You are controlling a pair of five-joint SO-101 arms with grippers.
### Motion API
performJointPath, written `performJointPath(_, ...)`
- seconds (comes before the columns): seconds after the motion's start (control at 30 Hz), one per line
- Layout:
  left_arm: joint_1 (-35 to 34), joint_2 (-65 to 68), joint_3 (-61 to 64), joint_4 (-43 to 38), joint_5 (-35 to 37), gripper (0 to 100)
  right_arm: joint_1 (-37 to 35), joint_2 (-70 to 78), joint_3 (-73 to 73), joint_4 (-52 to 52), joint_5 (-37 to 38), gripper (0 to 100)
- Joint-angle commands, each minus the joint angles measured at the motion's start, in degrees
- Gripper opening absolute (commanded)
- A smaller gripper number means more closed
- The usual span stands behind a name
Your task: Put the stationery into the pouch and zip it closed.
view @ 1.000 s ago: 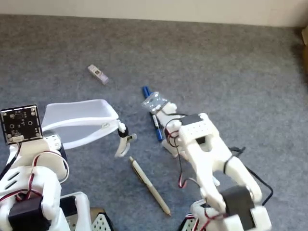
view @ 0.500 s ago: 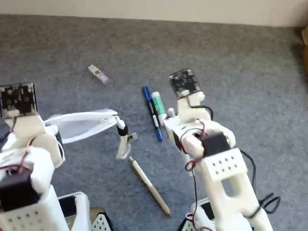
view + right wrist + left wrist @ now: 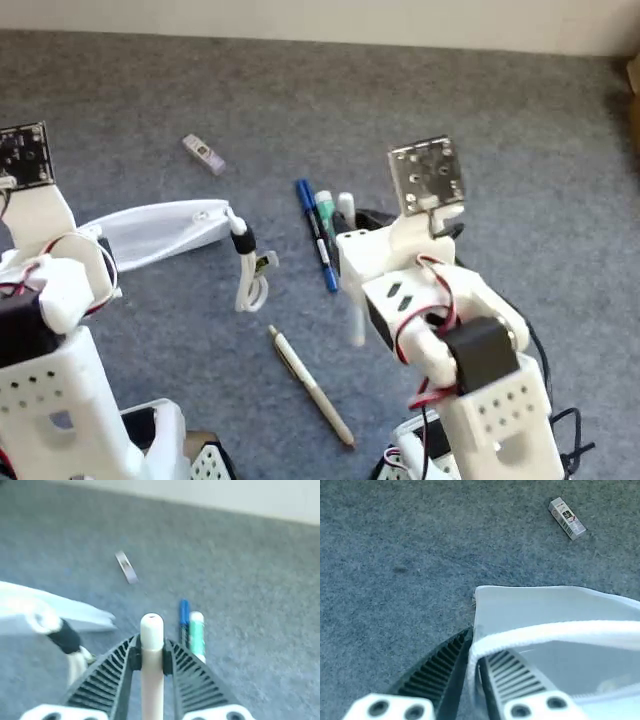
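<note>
Nearest the arm bases, a beige pen (image 3: 310, 386) lay on the grey carpet (image 3: 520, 150) at a slant, between the two arms and apart from everything else.

Right of centre, the right gripper (image 3: 150, 649) was clenched on a white pen (image 3: 151, 626). Both ribbed jaws pressed its barrel, and its rounded end stood out beyond the fingertips, pointing away from the arm. No marking could be made out on the barrel.

At the left, the left gripper (image 3: 473, 647) was clamped on the left end of the white pouch (image 3: 160, 228), its jaws closed over the zip band at the corner. The pouch ran rightward from that grip towards the middle of the scene, and its mouth appeared parted at the gripped end. A white pull cord (image 3: 246, 280) with a black toggle hung off the pouch's right end and curled down onto the carpet.

Just beyond the right gripper lay a blue pen (image 3: 318, 236) and a green marker (image 3: 326, 210) side by side, touching or nearly so, a short gap right of the pull cord. Any print on them was too small to read.

Farther off, beyond the pouch, a small white box (image 3: 203, 153) lay alone. It bore a label with dark print that could not be read.

Carpet ran from the pens and the box to the far edge, where it met a pale wall (image 3: 400, 20), and likewise ran broadly to the right of the right arm.
</note>
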Motion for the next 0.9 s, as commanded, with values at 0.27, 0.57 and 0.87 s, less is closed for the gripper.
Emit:
performJointPath(0.27, 2.86, 2.86, -1.54, 0.09, 2.99, 1, -9.27, -3.03, -12.18, -12.62, -4.84, 0.5)
performJointPath(0.57, 3.74, 2.86, -1.45, 0.18, 2.99, 1, -17.8, -2.86, -12.0, -28.44, -4.48, 0.5)
performJointPath(0.87, 3.82, 2.86, -1.36, 0.18, 2.99, 1, -17.8, 2.68, -11.82, -47.08, -4.84, 0.5)
